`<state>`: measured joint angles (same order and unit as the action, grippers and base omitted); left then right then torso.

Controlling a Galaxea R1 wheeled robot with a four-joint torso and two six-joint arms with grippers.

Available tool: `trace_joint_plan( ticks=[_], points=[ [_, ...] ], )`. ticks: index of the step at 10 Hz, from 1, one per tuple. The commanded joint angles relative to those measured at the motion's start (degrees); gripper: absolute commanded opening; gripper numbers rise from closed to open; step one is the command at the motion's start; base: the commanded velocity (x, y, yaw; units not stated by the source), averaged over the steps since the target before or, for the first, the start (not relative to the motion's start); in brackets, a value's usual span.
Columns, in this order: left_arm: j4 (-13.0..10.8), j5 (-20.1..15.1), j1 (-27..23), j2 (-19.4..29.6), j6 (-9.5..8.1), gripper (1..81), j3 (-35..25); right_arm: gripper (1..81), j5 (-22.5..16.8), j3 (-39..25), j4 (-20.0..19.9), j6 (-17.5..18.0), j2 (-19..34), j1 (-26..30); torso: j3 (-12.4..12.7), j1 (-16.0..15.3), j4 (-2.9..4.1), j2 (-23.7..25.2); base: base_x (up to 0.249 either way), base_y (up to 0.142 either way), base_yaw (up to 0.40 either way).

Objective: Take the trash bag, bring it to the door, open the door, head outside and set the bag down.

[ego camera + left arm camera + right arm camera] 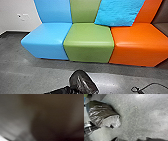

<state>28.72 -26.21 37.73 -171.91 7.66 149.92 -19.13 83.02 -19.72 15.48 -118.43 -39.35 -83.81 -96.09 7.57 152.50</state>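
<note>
- Trash bag (81,81), dark and glossy, is at the bottom centre of the head view. In the right wrist view its mouth shows pale, crumpled, see-through plastic (110,120). Whether it hangs or touches the floor, I cannot tell.
- Left arm (55,91), black, comes in at the bottom edge beside the bag. With the left gripper (67,88) I cannot tell whether it is spread or pinching the bag; the left wrist view is mostly a dark brown blur, perhaps the bag up close.
- Right gripper: spread or pressed together, I cannot tell.
- Thin black cable (152,84), looped, at the lower right of the head view, apart from the bag.
- Padded bench (88,51) across the middle and top, standing beyond the bag: light blue seat on the left, green in the centre, orange on the right, dark brown at the right edge.
- Bright blue cushion (118,12), upper right of centre, leaning against the green and orange backs.
- Grey floor (32,75), mottled, with soft shine, running up to the bench.
- Pale wall (12,7) at upper left, with wall fittings (23,17) and a dark baseboard (16,34).
</note>
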Motion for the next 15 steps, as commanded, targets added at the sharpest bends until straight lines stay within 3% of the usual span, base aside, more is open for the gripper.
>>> trace_joint_plan(
  ticks=[1,5,6,15],
  points=[
    [-0.07,-1.83,-5.07,0.07,0.34,81.1,0.37,81.1,-3.37,-1.47,-1.36,-0.10,2.56,4.76,0.00,0.00,0.00,0.00,0.000,0.000,0.000],
    [0.02,-1.92,-4.46,0.34,0.69,81.1,1.17,81.1,-3.37,-1.55,-1.37,-0.10,2.56,4.67,-0.02,0.00,0.00,0.02,0.000,0.000,0.000],
    [0.02,-2.00,-4.55,0.34,0.69,1.0,1.17,81.1,-3.37,-1.55,-1.37,-0.10,2.56,4.67,-0.02,0.00,0.00,0.02,0.000,0.000,0.000],
    [0.37,-2.35,-3.58,0.86,0.69,1.0,0.91,81.1,-3.37,-1.55,-1.37,-0.18,2.56,4.67,-0.02,0.00,0.00,0.02,0.000,0.000,0.000]
  ],
)
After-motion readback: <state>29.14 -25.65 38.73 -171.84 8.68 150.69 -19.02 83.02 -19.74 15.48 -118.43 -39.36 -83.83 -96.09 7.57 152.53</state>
